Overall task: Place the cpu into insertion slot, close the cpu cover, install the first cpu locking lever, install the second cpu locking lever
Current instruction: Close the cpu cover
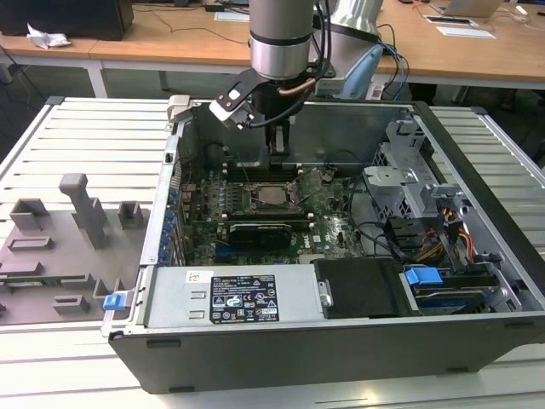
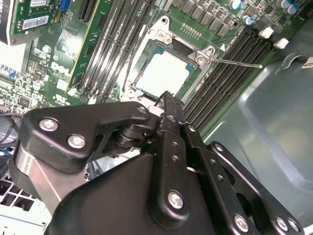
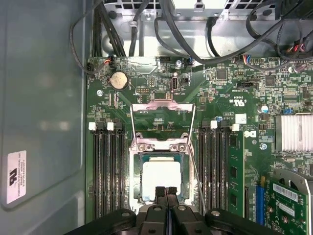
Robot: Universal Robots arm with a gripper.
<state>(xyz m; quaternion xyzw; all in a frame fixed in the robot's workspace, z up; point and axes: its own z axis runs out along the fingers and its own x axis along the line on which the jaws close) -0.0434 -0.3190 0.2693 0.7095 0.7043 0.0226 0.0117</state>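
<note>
Silvery cpu (image 3: 161,177) seated in insertion slot (image 3: 135,181); cpu cover (image 3: 164,105) flipped open; gripper (image 3: 166,190) pressed together, empty, at cpu edge.

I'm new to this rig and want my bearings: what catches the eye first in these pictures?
In the exterior view, the arm reaches down into an open computer case. In the first wrist view, the cpu, with its bright silvery top, lies in the insertion slot on the green board, right at the tip of the gripper. The cpu cover stands open next to the slot.
</note>
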